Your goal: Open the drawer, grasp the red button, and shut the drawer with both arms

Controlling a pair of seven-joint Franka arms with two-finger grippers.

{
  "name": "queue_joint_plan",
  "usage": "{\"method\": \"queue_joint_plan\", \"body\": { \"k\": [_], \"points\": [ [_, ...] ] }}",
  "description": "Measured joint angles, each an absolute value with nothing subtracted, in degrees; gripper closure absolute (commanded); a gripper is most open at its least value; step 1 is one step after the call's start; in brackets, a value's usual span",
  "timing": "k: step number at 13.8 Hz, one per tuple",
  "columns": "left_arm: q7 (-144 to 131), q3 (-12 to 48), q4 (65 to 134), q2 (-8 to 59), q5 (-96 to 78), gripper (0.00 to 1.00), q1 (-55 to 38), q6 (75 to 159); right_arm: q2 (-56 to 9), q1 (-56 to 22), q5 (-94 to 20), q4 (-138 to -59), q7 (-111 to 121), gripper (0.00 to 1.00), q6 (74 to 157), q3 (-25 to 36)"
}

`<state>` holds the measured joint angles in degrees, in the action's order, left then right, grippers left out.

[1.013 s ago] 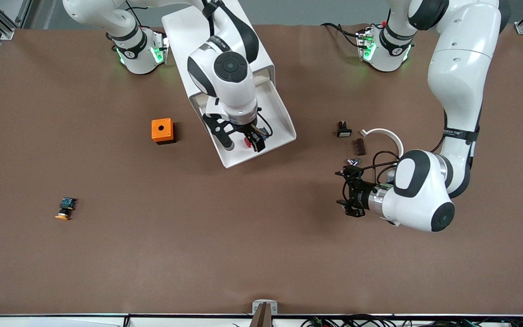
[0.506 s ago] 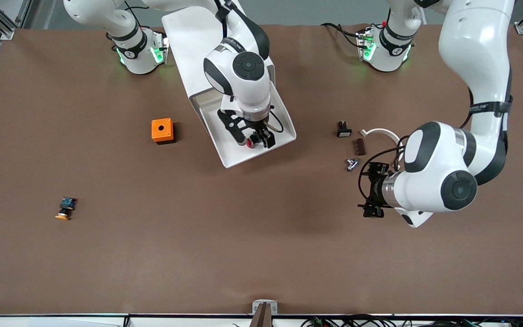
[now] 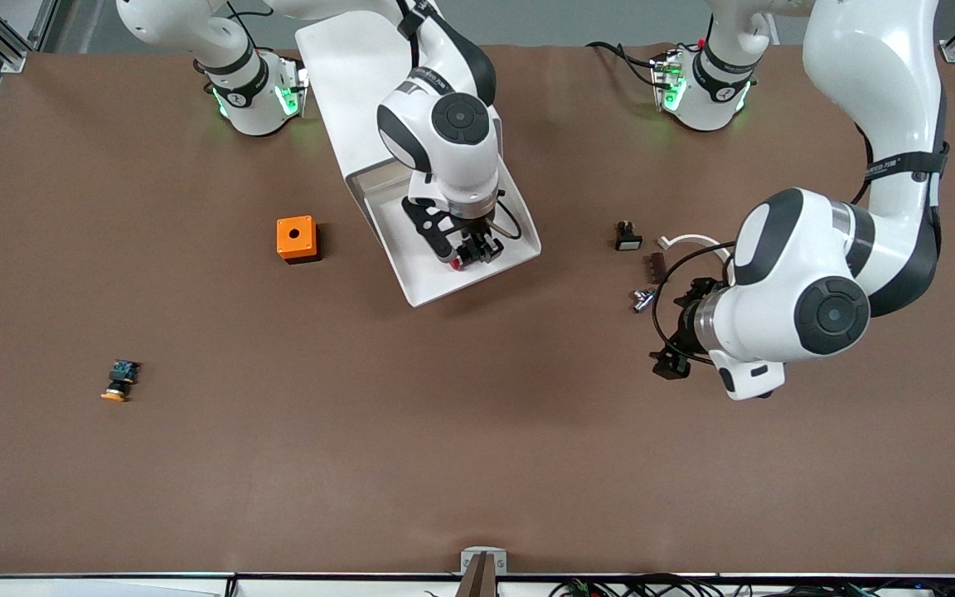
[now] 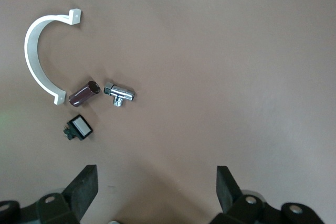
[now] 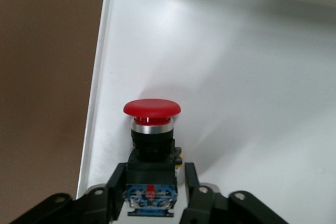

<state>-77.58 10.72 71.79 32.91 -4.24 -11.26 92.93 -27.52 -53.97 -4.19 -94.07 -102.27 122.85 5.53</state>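
The drawer stands pulled out of its white cabinet on the brown surface, so the opening step looks done. Inside the drawer, the right gripper is drawing its jaws in from wide to tight on the button, closing on its black body with the red cap pointing away. The grab is being made; lifting out comes next. Toward the left arm's end from the drawer, the left gripper has swung round and is still moving, jaws wide, holding nothing.
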Motion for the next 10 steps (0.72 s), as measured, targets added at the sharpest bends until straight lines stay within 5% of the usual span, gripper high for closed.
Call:
{"method": "queue_joint_plan", "body": {
  "k": [3,10],
  "points": [
    [-71.95,12.0,74.04,31.26,-4.08,0.01,-11.66,92.84,-27.53,-54.25,-4.19,-93.84,-102.28,0.99,122.81,5.53],
    [-65.2,18.77,79.92,31.07,1.64,0.01,-11.9,99.38,-27.35,-49.69,-4.19,-84.81,-88.42,1.0,111.59,6.96]
  ]
}}
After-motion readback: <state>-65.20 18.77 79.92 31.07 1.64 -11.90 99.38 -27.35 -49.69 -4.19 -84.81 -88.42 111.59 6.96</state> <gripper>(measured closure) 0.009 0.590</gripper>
